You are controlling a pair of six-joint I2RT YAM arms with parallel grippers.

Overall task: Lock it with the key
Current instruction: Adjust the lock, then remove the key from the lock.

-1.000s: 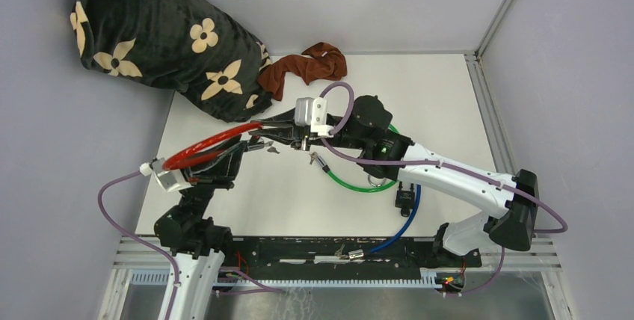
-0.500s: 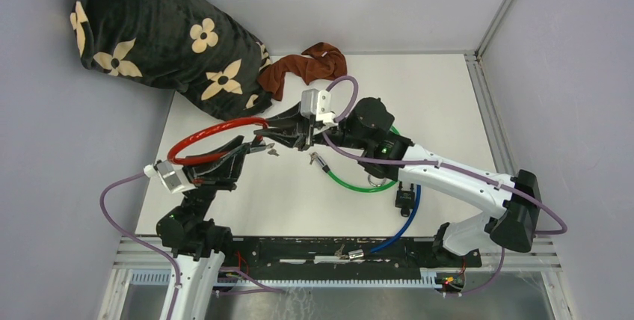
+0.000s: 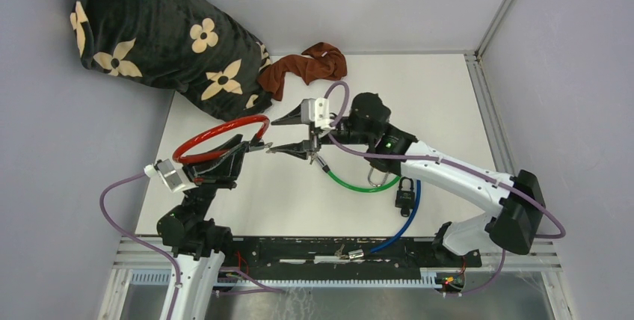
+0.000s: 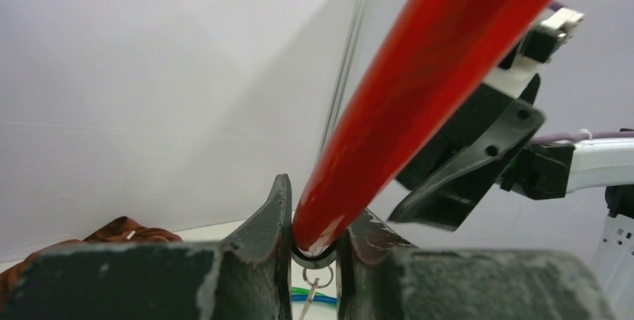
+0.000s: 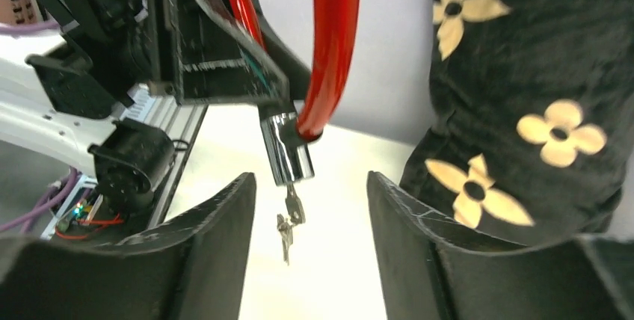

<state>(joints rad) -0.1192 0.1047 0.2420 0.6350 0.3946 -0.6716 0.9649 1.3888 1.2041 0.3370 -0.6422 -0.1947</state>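
Observation:
A red cable lock (image 3: pixel 217 134) is held above the table, with my left gripper (image 3: pixel 243 148) shut on its cable (image 4: pixel 419 88) just above the chrome lock cylinder (image 5: pixel 288 152). The key (image 5: pixel 294 206) sits in the cylinder's lower end. A second key (image 5: pixel 284 234) dangles from it on a ring. My right gripper (image 5: pixel 310 185) is open, its fingers on either side of the hanging keys and touching neither. In the top view the right gripper (image 3: pixel 273 136) faces the left one from the right.
A green cable lock (image 3: pixel 359 185) and a blue cable lock (image 3: pixel 407 219) with a black padlock (image 3: pixel 404 194) lie under the right arm. A black flowered blanket (image 3: pixel 157 36) and a brown cloth (image 3: pixel 306 66) sit at the back. The blue cable lock's cylinder and keys (image 3: pixel 351 253) rest on the front rail.
My right gripper has opened and let go of the key, which stays in the cylinder. The red loop has shifted slightly up and to the right in the left gripper.

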